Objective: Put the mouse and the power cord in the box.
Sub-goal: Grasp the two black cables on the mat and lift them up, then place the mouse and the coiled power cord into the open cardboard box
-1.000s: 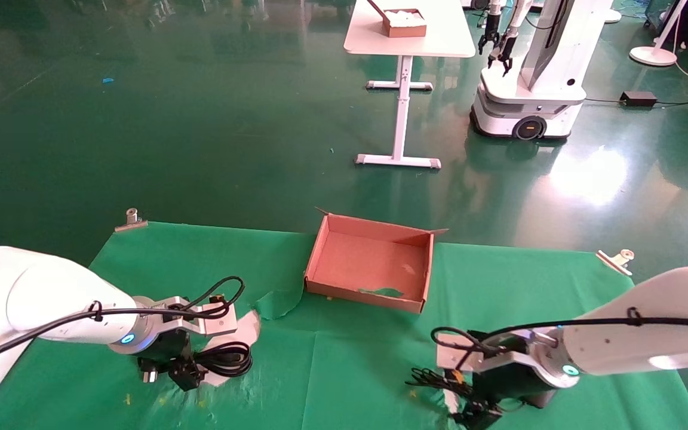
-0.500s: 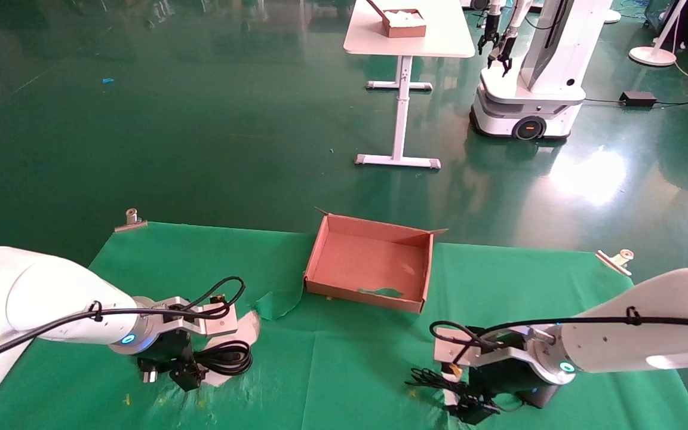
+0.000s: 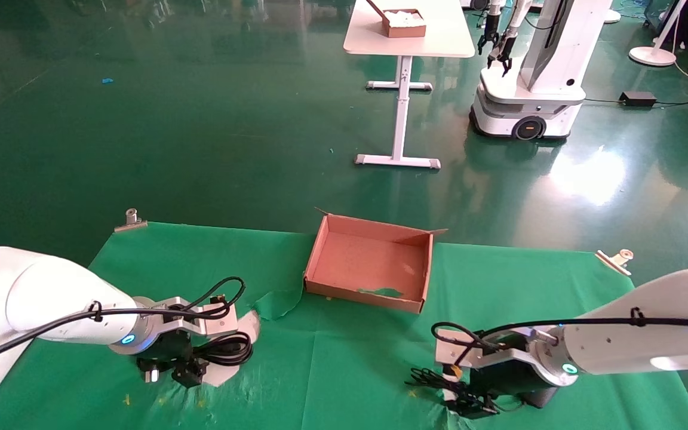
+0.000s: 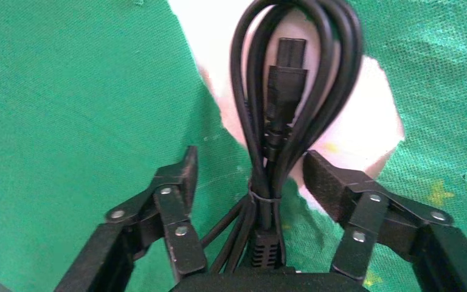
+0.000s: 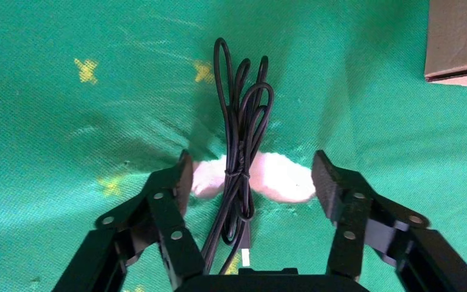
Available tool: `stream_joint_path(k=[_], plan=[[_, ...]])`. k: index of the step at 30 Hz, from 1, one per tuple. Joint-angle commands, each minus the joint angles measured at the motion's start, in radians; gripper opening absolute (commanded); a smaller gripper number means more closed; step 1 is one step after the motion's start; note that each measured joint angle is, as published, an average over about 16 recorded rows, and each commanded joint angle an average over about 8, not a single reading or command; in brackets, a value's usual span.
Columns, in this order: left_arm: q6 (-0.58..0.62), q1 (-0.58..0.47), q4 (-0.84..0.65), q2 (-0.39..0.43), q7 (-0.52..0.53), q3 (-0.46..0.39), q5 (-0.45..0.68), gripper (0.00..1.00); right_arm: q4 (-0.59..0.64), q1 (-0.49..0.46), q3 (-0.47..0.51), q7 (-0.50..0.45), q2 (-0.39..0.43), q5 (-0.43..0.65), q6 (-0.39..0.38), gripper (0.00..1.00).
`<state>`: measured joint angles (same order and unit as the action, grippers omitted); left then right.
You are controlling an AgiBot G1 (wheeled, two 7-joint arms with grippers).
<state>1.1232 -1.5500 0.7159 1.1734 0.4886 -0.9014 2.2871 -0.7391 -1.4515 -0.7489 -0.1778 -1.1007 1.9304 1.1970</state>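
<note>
Right gripper (image 5: 249, 176): low over the near right of the green cloth (image 3: 344, 358), jaws spread wide, one finger on either side of a thin wire bundle without touching it.
Mouse wire (image 5: 240, 146): thin, black, folded into narrow loops and tied at the middle; it lies over a white tear in the cloth. The mouse body itself cannot be made out.
Left gripper (image 4: 249, 176): low over the near left of the cloth, jaws spread, straddling the cord.
Power cord (image 4: 286, 91): thick, glossy, black, in several long loops bound by a tie, its plug lying among the loops, resting on a white torn patch between the fingers.
Box (image 3: 369, 261): shallow, reddish-brown cardboard, ragged corner flaps, at the cloth's far middle, well apart from both grippers.
</note>
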Motion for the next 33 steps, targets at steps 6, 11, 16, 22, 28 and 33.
stream_joint_path(k=[6, 11, 16, 22, 28, 33], plan=[[0.0, 0.0, 0.0, 0.0, 0.0, 0.0, 0.0, 0.0, -0.003, 0.001, 0.001, -0.001, 0.002, -0.002, 0.002, 0.0], [0.0, 0.0, 0.001, 0.0, 0.0, 0.0, 0.0, 0.0, -0.004, 0.001, 0.001, -0.001, 0.003, -0.003, 0.002, 0.0], [0.0, 0.0, 0.001, 0.0, 0.0, 0.0, 0.001, 0.0, -0.005, 0.001, 0.001, -0.001, 0.003, -0.003, 0.002, 0.0], [0.0, 0.0, 0.001, 0.0, 0.0, 0.0, 0.002, 0.0, -0.005, 0.002, 0.001, -0.001, 0.004, -0.003, 0.002, 0.0], [0.008, -0.011, 0.006, -0.011, -0.001, 0.008, -0.009, 0.0, -0.005, 0.001, 0.002, -0.001, 0.005, -0.004, 0.002, 0.0], [0.05, -0.057, 0.053, -0.05, -0.005, 0.044, -0.067, 0.0, -0.007, -0.025, 0.018, -0.004, 0.024, -0.016, 0.0, 0.0]])
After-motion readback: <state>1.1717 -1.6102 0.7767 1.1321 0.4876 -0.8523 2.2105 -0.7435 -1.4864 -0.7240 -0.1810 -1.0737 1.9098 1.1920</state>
